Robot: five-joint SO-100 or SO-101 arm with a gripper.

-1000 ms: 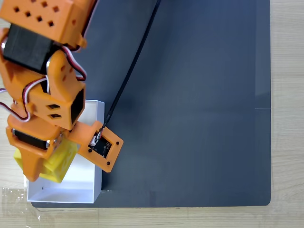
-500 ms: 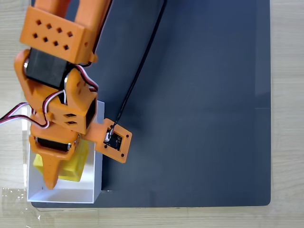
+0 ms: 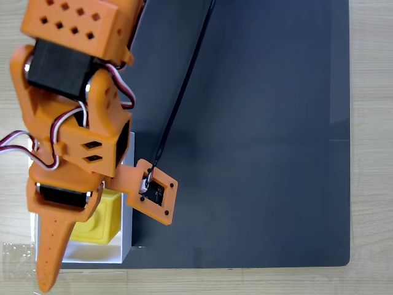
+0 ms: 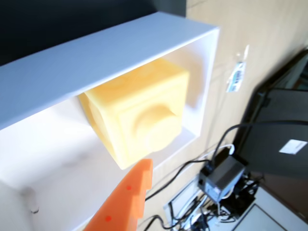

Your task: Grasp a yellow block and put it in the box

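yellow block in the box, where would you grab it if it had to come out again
Probably from above, end effector closing on two opposite flat sides of the yellow block. It sits inside the box near a wall, so a sideways approach looks blocked; the round stud seems too shallow to pinch.

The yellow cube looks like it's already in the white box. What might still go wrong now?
Two things, perhaps. The yellow block sits inside the box near a wall, and the end effector hangs just above it, so a sloppy pull-away might clip the block or nudge the light box. The arm's black cable trails close by and might snag.
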